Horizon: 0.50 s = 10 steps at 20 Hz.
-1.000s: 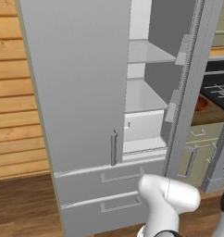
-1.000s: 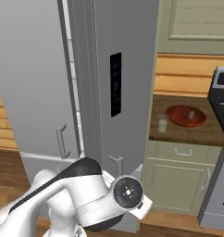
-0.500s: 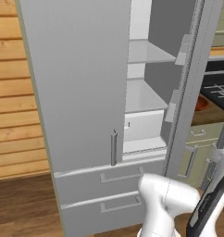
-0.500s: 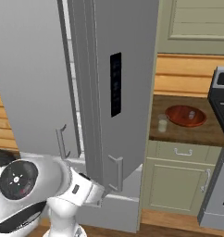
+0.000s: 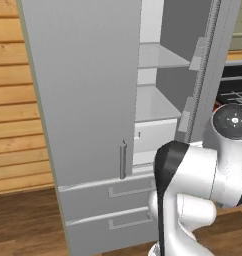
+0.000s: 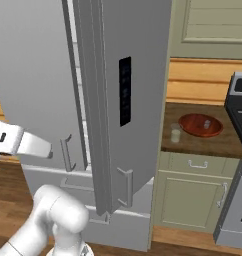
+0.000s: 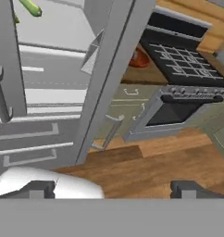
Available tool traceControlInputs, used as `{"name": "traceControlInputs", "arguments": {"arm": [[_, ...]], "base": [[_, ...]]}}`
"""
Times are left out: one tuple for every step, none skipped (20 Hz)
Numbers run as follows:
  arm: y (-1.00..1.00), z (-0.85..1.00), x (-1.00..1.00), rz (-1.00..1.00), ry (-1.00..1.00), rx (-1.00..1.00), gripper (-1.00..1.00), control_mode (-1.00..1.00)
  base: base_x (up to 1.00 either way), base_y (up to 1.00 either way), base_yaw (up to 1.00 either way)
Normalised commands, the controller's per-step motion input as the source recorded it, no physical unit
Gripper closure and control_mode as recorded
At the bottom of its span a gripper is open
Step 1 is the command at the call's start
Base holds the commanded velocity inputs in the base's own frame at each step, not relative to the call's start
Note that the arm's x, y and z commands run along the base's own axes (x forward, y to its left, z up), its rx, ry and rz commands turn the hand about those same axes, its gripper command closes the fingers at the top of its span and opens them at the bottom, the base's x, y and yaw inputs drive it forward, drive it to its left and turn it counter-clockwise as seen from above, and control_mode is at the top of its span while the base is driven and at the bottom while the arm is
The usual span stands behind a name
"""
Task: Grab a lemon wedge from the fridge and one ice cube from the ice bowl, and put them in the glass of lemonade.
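Observation:
The grey fridge (image 5: 88,90) stands with its left door closed and its right door (image 6: 133,100), the one with the dark panel, swung open. White shelves (image 5: 153,102) show inside. In the hand view a small yellow-green sliver, apparently the lemon wedge (image 7: 30,7), lies on a fridge shelf at the top left, far from my gripper (image 7: 113,189). The gripper is open, its fingertips (image 7: 40,187) wide apart with nothing between them. The reddish-brown ice bowl (image 6: 200,125) sits on the counter right of the fridge, with the glass of lemonade (image 6: 176,133) just left of it.
The open door's edge (image 7: 109,78) runs across the hand view between the fridge interior and the stove (image 7: 178,55). Two fridge drawers (image 5: 113,200) lie below the doors. Pale green cabinets (image 6: 193,185) stand under the counter. My arm's elbow (image 5: 193,170) rises at the lower right of the left base view.
My arm has swung round in front of the base: its elbow joint now stands higher at the right of the left base view. The fridge, bowl and glass have not moved.

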Motion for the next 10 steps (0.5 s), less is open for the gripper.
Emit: {"name": "traceControlInputs", "arguments": {"arm": [[1.00,0.00,0.64,0.04,0.19,-0.42,-1.00,-1.00],[1.00,0.00,0.84,0.03,0.18,-0.41,-1.00,-1.00],[0.80,0.00,1.00,0.02,0.20,-0.37,-1.00,-1.00],[0.61,0.00,1.00,0.00,0.21,-0.34,-1.00,-1.00],[0.44,0.00,1.00,0.00,0.18,-0.30,-1.00,-1.00],[0.34,0.00,1.00,0.00,0.09,-0.23,-1.00,-1.00],[0.26,0.00,1.00,0.00,0.06,-0.18,-1.00,-1.00],[0.23,0.00,1.00,0.00,0.04,-0.15,-1.00,-1.00],[0.09,-0.06,1.00,0.00,0.01,-0.13,-1.00,-1.00],[0.00,-0.10,1.00,-0.01,0.00,-0.11,-1.00,-1.00]], "base": [[0.00,0.00,0.00],[0.00,0.00,0.00],[0.00,0.00,0.00],[0.00,0.00,0.00],[0.00,0.00,0.00],[0.00,0.00,0.00],[0.00,0.00,0.00],[0.00,0.00,0.00],[0.00,0.00,0.00],[0.00,0.00,0.00]]}}
